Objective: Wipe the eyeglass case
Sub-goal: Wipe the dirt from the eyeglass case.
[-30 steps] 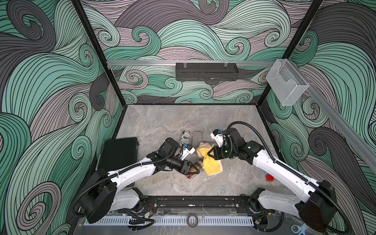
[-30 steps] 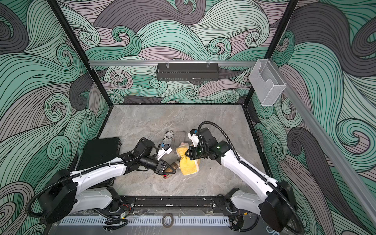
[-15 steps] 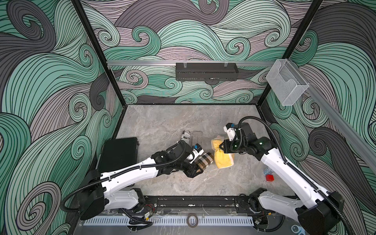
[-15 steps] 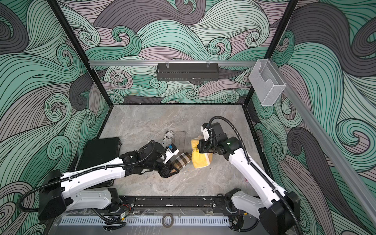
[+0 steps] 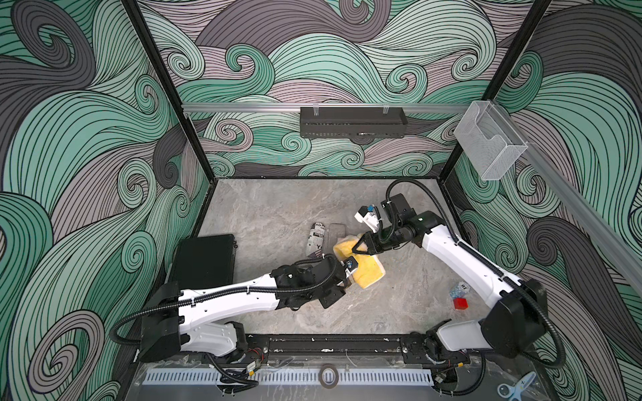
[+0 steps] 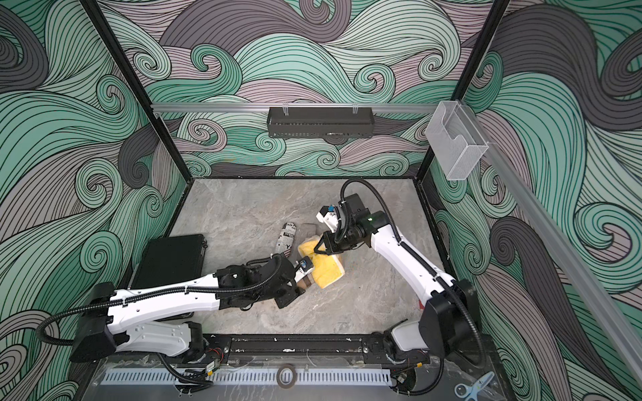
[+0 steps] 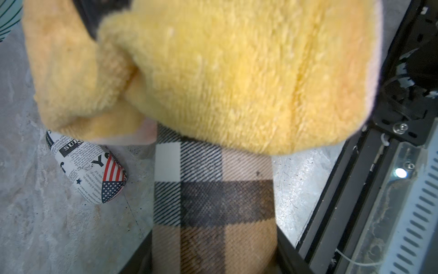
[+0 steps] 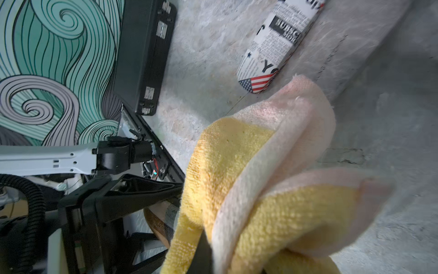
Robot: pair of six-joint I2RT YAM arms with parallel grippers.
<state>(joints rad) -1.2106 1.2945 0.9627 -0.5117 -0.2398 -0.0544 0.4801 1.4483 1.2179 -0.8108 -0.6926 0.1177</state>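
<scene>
Holds the tan, black and white plaid fabric eyeglass case (image 7: 213, 189) clamped between the closed jaws of the left gripper (image 7: 213, 251), near the middle of the grey marbled table (image 5: 271, 208). Pinches a fold of the fluffy yellow microfibre cloth (image 5: 370, 272) in the right gripper (image 5: 357, 247), jaws pressed together on it. Covers the case's far end with the cloth, touching it. Just beyond, flat on the table: a newspaper-print oblong case (image 5: 317, 237) with a flag patch. At the left edge, a flat black box (image 5: 205, 264).
</scene>
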